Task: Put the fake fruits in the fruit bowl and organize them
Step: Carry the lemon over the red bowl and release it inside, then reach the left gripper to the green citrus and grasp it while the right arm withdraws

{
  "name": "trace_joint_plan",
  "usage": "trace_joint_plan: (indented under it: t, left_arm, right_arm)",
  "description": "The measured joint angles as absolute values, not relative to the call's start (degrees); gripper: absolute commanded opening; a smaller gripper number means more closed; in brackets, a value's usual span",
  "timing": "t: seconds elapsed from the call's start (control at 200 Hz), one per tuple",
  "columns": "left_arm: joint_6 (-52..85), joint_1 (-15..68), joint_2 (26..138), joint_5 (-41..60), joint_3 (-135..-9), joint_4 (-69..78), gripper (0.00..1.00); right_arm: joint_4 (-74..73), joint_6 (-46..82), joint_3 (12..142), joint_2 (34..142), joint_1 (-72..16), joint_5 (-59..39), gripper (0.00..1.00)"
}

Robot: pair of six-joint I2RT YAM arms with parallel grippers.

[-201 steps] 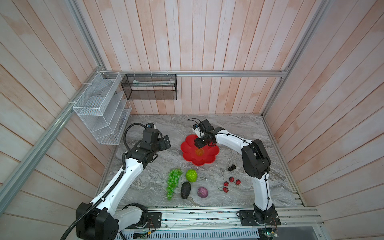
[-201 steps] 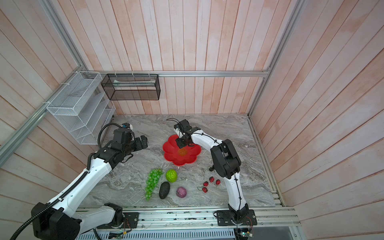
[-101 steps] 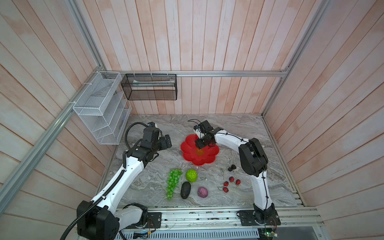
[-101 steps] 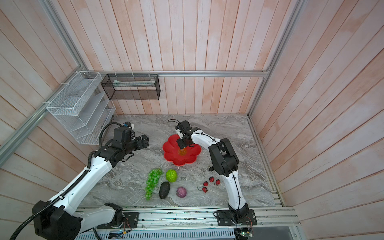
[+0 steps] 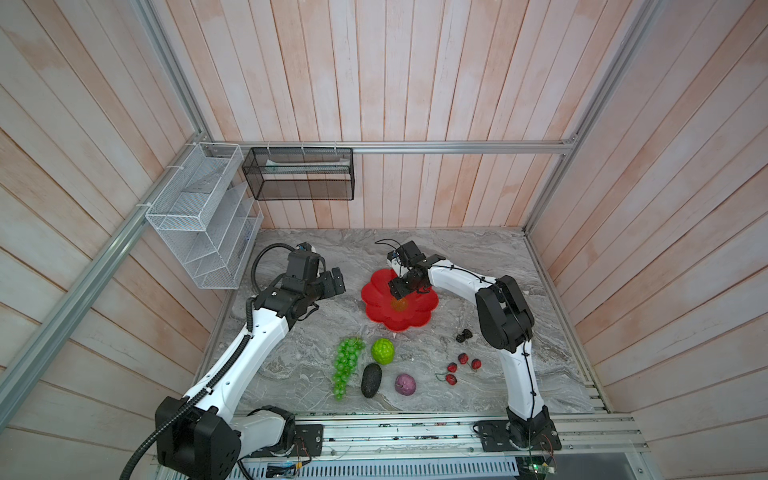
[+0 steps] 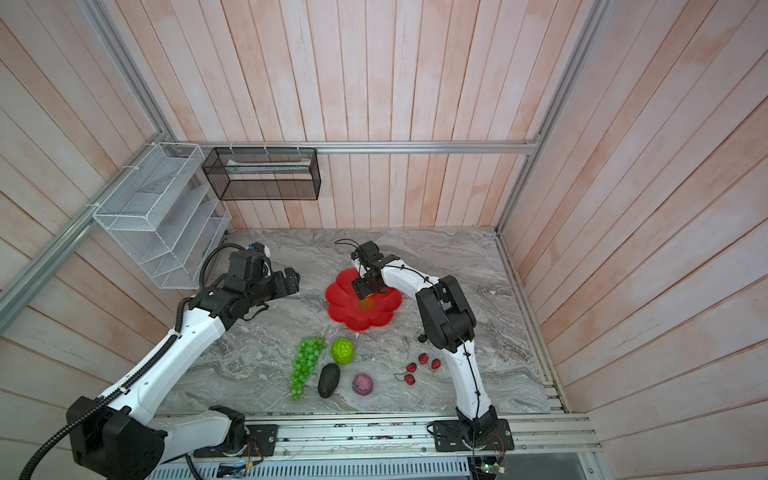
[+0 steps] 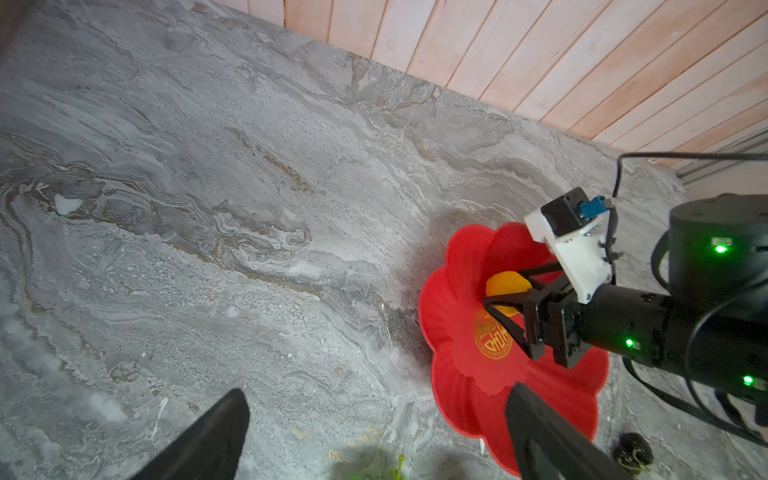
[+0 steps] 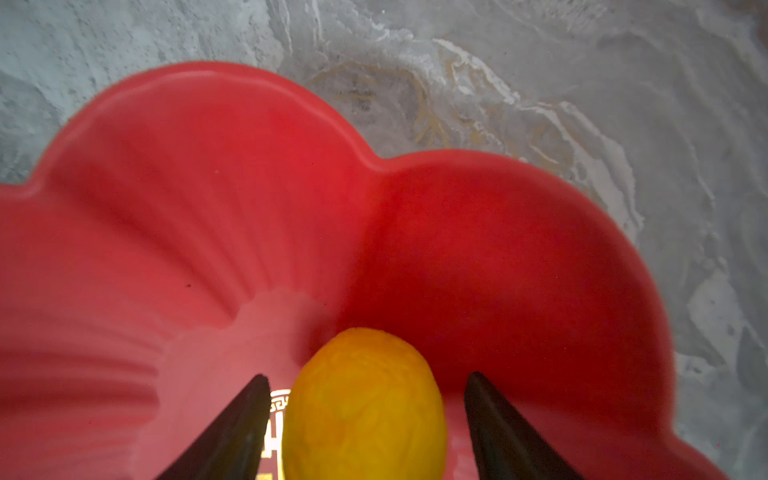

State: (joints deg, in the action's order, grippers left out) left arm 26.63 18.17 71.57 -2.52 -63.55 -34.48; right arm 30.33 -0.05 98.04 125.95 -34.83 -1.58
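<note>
Right tool (image 8: 366, 376) is hanging low inside the fruit bowl (image 8: 208, 166). Its jaws are standing apart, with a gap on each side of the small yellow fruit (image 8: 361, 411), so nothing is being gripped. The fruit is resting on the bowl floor next to the gold emblem (image 7: 492, 338), its long axis running along the jaws.

Left tool (image 5: 334, 283) is hovering wide open and empty beside the bowl, over the counter (image 5: 478, 257).

The other fruits are lying off the bowl's rim on the arm-base side:
- **Toward the left arm:** green grape bunch (image 5: 347, 365), bumpy lime-green ball (image 5: 383, 351), dark oval avocado (image 5: 370, 380) and purple round fruit (image 5: 405, 384).
- **Nearer the right arm:** small red berries (image 5: 461, 365) and tiny black berries (image 5: 464, 336), which are probably its next pick.
</note>
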Motion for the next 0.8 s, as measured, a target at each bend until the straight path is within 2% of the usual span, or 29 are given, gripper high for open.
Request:
trace_joint_plan:
  t: [0.285, 0.495, 0.675, 0.795]
  left_arm:
    - [26.6, 20.1, 75.8, 5.4, -65.9, -40.0, 0.97]
    - [27.0, 30.2, 79.9, 9.0, -66.2, -44.0, 0.97]
    - [27.2, 41.4, 86.7, 7.9, -68.1, -48.4, 0.97]
    - [27.3, 45.8, 91.0, 6.3, -70.0, -50.5, 0.97]
  right_arm:
    - [31.3, -0.2, 97.4, 115.8, -35.0, -0.8, 0.80]
    - [28.6, 1.3, 89.4, 102.2, -35.2, -1.5, 0.80]
    - [25.8, 3.7, 79.5, 94.2, -34.5, -1.1, 0.81]
    - [22.9, 5.8, 71.6, 89.5, -32.9, -1.1, 0.82]
